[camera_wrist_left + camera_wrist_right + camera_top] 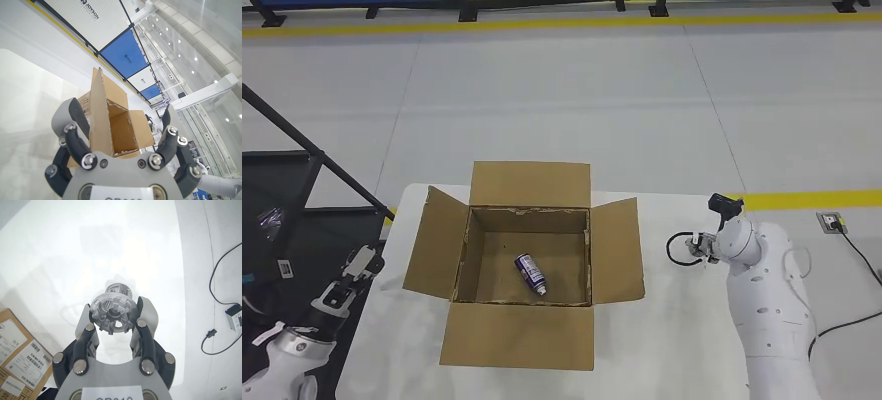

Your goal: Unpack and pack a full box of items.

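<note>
An open cardboard box [525,213] stands in the middle of the white table [672,330], all flaps folded out. One small purple-and-white can [530,273] lies on its side on the box floor. My right gripper [115,311] is shut on a grey metal gear-like part [113,315], held above bare table to the right of the box; from above that gripper [697,247] sits beside the box's right flap. My left gripper [122,117] is open and holds nothing, raised at the table's left edge [364,262], pointing toward the box [121,121].
A black cable [215,279] and a small power box [234,317] lie on the floor beyond the table's right edge. A black frame [302,150] stands to the left of the table. A labelled box flap [20,351] lies near the right gripper.
</note>
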